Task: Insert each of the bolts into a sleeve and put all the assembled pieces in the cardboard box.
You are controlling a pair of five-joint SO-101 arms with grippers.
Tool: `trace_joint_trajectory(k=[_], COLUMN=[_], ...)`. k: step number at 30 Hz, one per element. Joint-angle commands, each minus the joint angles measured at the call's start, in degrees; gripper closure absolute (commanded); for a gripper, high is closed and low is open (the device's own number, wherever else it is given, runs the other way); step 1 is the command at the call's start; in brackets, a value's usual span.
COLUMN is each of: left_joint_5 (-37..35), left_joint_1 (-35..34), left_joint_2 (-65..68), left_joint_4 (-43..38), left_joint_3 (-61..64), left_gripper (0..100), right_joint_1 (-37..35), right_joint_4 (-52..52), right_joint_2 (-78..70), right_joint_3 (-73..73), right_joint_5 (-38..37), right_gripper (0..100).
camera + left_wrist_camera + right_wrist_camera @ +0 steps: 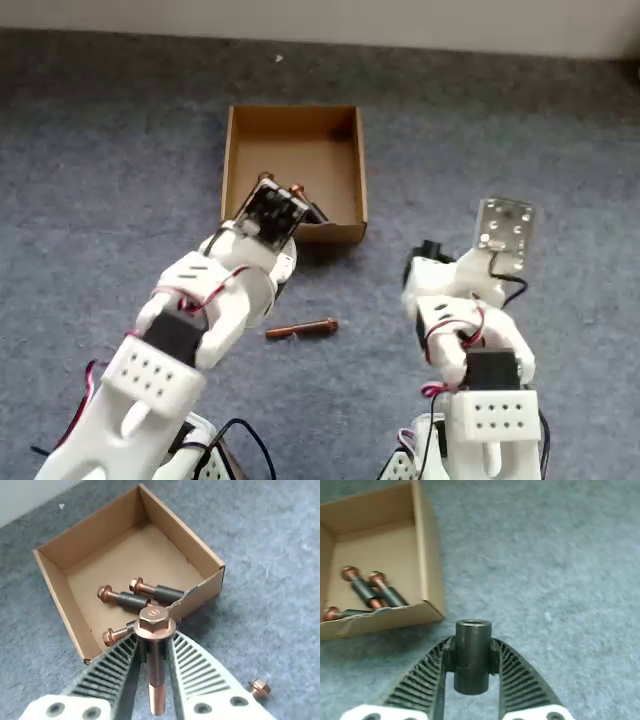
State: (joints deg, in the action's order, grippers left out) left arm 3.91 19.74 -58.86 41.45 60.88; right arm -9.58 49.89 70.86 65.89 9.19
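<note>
Nothing legible appears anywhere. The head of the bolt (154, 620) carries a small stamped mark, too faint and small to make out as letters or numbers.

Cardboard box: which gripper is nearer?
Left. The left gripper, shut on a bolt, hangs at the near wall of the cardboard box; the right gripper, shut on a sleeve, sits apart on its right.
</note>
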Motion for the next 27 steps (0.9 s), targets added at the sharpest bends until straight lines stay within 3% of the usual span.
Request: trace_joint_trajectory(k=[1, 5, 13, 18, 27], left_joint_5=[-5.5, -12.3, -13.3, -15.6, -18.9], left_joint_1=[-2.1, -5.7, -6.5, -6.6, -4.7], left_joint_2=[-12.9, -26.0, -46.4, -45.0, -45.2], left_joint_4=[-1.6, -1.5, -1.6, -1.7, -1.4], left_joint_3=[1.9, 4.7, 11.7, 11.1, 10.9], left_gripper=[100, 100, 99, 99, 99], right_joint_1=[-8.4, -17.3, -30.5, -33.8, -35.3], right_joint_4=[-2.7, -6.3, -10.9, -18.9, -24.3], right_joint_2=[4.1, 4.2, 4.6, 4.6, 4.6], right_joint_3=[-3.7, -3.6, 1.3, 8.4, 12.4], right_joint_5=[-0.1, -6.6, -8.5, -15.0, -15.3], right_gripper=[99.5, 99.5, 99.5, 99.5, 99.5])
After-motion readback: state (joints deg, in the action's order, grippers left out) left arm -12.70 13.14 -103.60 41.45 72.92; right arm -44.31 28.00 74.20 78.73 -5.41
